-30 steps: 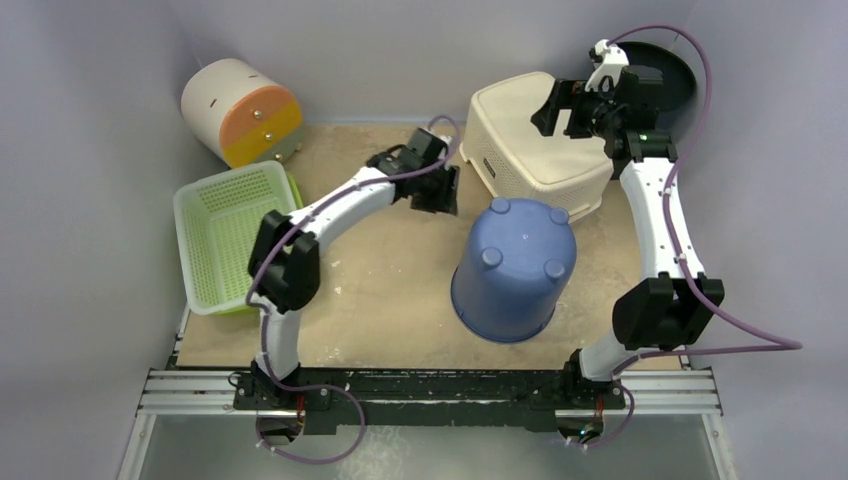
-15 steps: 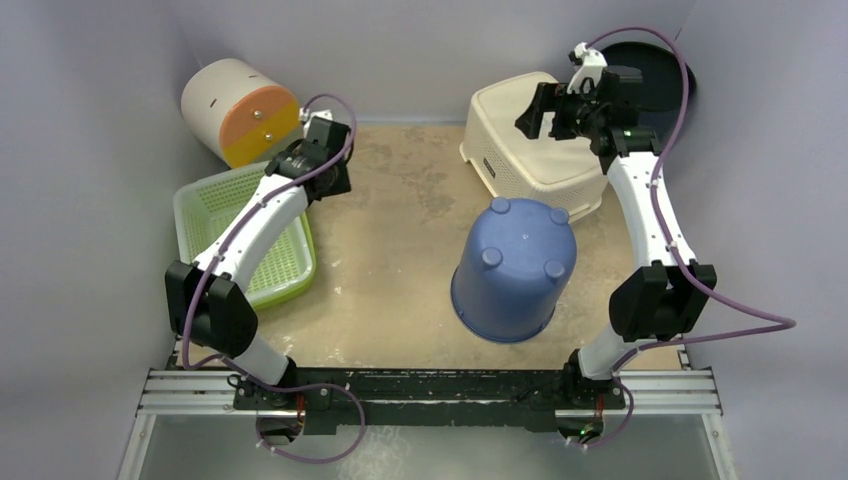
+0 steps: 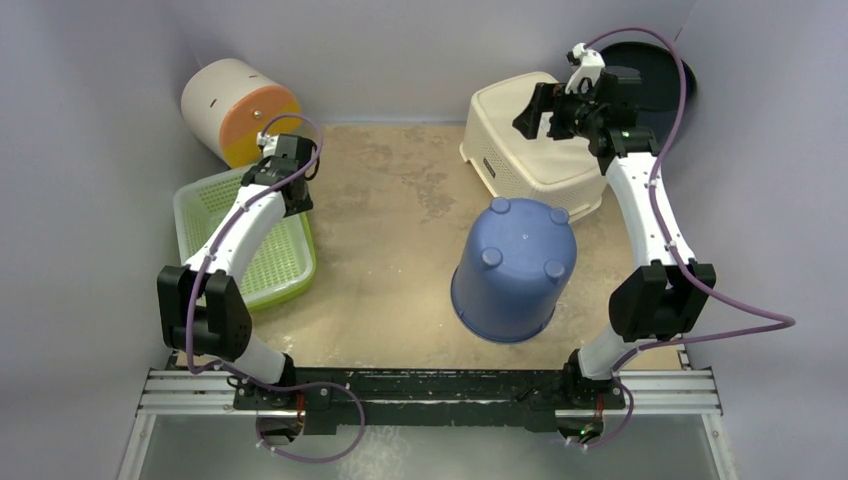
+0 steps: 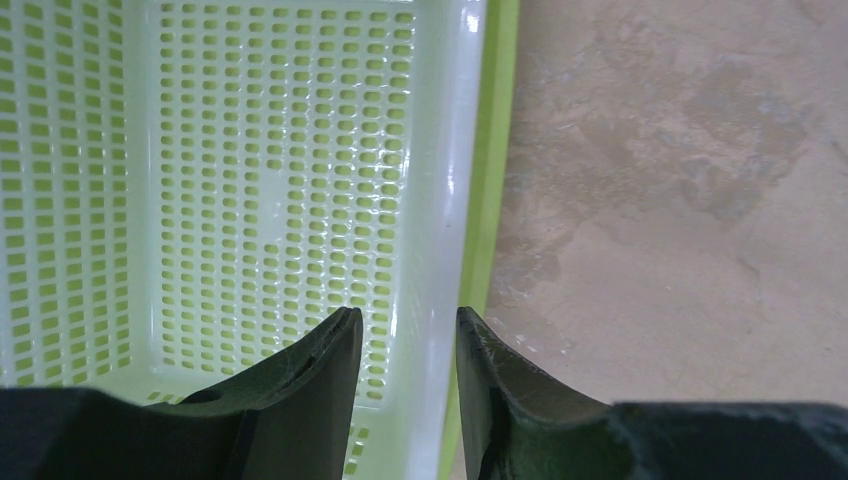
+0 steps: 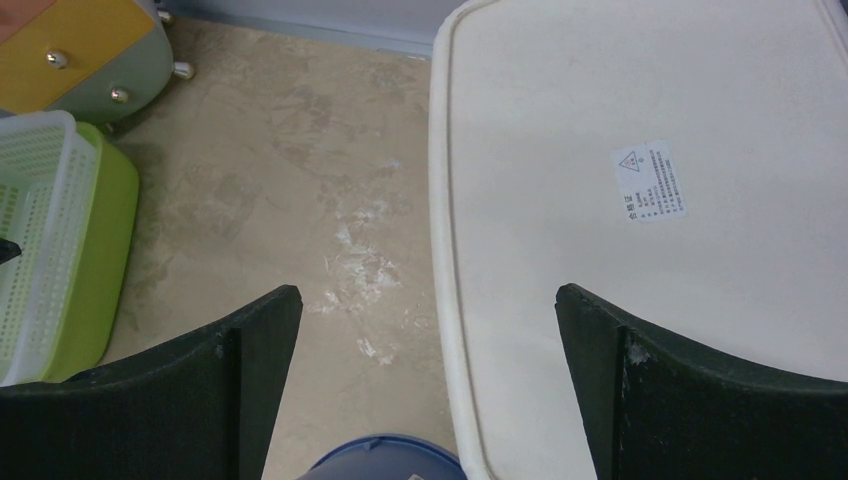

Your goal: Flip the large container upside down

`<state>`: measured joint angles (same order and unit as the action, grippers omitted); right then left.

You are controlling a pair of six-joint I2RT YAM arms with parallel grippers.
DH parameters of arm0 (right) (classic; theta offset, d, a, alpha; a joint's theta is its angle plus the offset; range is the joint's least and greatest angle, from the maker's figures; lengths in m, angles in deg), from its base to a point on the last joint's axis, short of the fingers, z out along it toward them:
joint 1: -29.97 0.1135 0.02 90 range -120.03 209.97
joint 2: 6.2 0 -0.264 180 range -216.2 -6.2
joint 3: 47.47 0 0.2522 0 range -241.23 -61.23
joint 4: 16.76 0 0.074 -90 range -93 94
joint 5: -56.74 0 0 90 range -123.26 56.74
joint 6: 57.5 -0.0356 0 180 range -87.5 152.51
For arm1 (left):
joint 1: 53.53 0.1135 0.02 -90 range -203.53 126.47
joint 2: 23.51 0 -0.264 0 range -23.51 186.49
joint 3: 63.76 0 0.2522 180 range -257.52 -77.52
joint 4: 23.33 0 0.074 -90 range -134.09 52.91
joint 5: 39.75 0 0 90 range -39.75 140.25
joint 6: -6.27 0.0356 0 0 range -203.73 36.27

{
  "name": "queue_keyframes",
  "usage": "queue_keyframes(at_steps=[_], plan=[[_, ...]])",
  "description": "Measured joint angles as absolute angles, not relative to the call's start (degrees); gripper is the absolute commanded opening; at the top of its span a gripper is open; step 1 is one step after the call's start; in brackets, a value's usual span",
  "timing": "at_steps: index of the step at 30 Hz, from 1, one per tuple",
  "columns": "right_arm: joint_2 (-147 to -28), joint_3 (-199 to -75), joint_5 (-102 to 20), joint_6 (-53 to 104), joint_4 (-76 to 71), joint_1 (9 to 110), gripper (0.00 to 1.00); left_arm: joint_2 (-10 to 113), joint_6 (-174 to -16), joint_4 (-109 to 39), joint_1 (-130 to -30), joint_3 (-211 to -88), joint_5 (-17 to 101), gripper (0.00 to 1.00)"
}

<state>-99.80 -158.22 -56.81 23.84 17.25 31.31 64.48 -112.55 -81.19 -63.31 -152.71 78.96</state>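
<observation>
**Left pincer over the basket, bin bottom-up**

Left pincer (image 4: 408,325) hangs over the green basket (image 4: 445,180), jaws a narrow slit apart, nothing between them. Right pincer (image 5: 425,300) hovers wide open above the cream tub (image 3: 520,140), empty too. Neither one is anywhere near the bin (image 3: 515,265).

And look at that blue bin: mid-table (image 3: 390,230), base to the ceiling, four round feet showing on top, mouth hidden underneath. It looks to lean a touch towards the near edge, though that may only be the camera angle. To my eye the flip is done. What's left is checking that the rim sits flat, so the next move calls for arms kept clear, or one gentle nudge to square it.
</observation>
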Motion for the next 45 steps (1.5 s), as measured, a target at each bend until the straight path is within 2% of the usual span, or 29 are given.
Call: queue_keyframes(at_steps=[15,22,23,25,28,38,45], plan=[[-99.8,-157.5,-56.8,23.6,17.3,31.3,1.00,65.9,-112.6,-74.0,-61.0,-147.1,75.9,0.51],[-99.8,-157.5,-56.8,23.6,17.3,31.3,1.00,68.6,-112.6,-72.0,-60.8,-146.5,74.9,0.52],[-99.8,-157.5,-56.8,23.6,17.4,31.3,1.00,69.0,-112.6,-71.9,-60.8,-146.1,74.8,0.50],[-99.8,-157.5,-56.8,23.6,17.6,31.3,1.00,69.8,-112.7,-71.6,-60.6,-145.4,74.5,0.38],[-99.8,-157.5,-56.8,23.6,17.8,31.3,1.00,70.4,-113.0,-70.6,-60.6,-145.1,73.7,0.00],[-99.8,-157.5,-56.8,23.6,17.7,31.3,1.00,70.3,-111.6,-72.8,-60.6,-146.9,73.6,0.00],[-99.8,-157.4,-56.8,23.6,17.7,31.3,1.00,69.0,-111.7,-83.6,-60.3,-160.5,73.0,0.00]])
